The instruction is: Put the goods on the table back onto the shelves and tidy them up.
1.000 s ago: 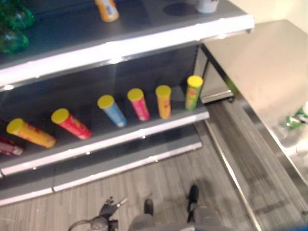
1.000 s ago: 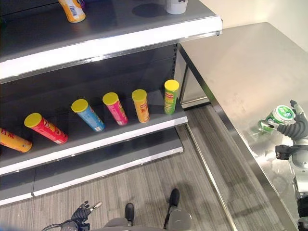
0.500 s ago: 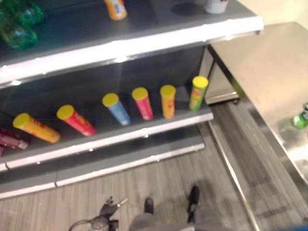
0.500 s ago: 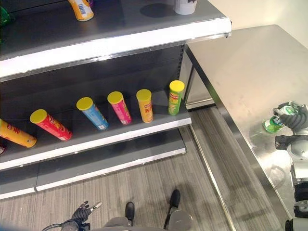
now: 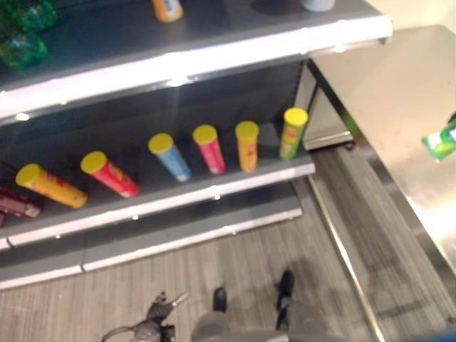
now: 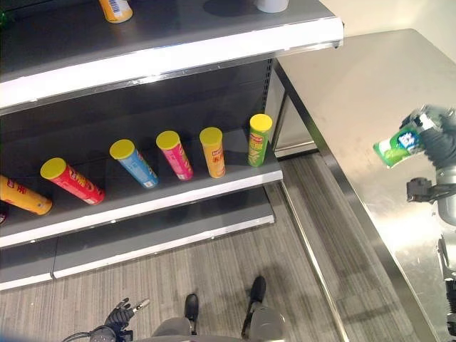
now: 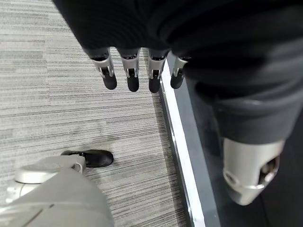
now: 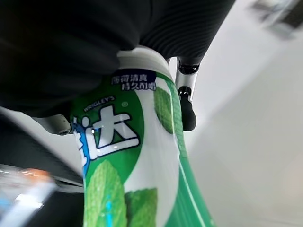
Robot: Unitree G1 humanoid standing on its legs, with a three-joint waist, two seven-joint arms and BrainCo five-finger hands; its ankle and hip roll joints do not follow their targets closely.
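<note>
Within right hand (image 6: 436,132), green bottle (image 6: 397,143)

Green-and-white bottle (image 6: 396,144) tilted, lifted above table (image 6: 356,85).

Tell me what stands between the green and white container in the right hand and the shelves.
Nothing visible. The right hand holds the green and white container over the steel table; open space lies between it and the upper shelf.

The table (image 6: 370,92) is brushed, faintly reflective metal; the floor (image 6: 214,285) looks matt with fine ribbed texture.
</note>
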